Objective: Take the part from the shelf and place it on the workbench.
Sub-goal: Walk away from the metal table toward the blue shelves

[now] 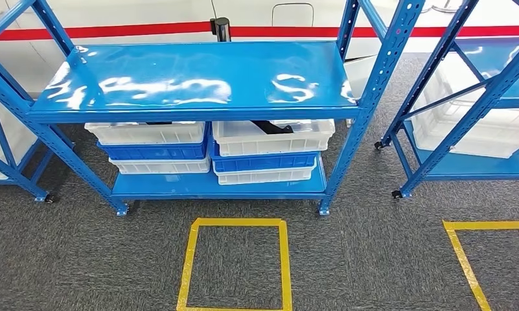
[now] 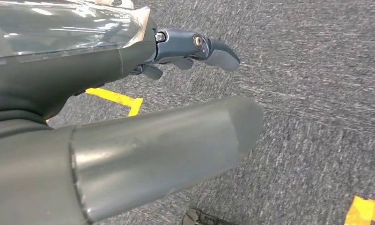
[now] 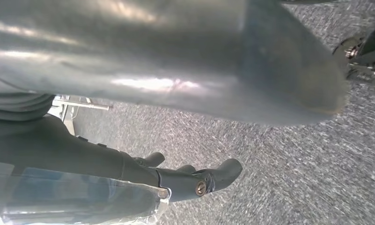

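Yellow tape square (image 1: 236, 264) on grey carpet (image 1: 81, 259) nearest, just short of the blue shelf (image 1: 192, 81). Behind it, on the lower level, two stacks of white and blue bins; in the top white bin on the right (image 1: 273, 137), a dark part (image 1: 271, 127) lying with its near end by the front rim, half hidden under the upper shelf board. Second blue rack (image 1: 477, 103) well to the right. Left hand (image 2: 194, 49) hanging over the carpet, fingers loosely apart, holding nothing. Right hand (image 3: 194, 180) likewise hanging, fingers apart and slightly curled, nothing in them. Probably the approach step, with no reach yet begun. Best done by squaring up to the right-hand stack, stepping onto the tape square, then bending low enough to pass a hand under the upper board without knocking its edge. Worth reaching from the front and slightly above the bin rim, closing on the part's middle and lifting clear of the wall before drawing back.
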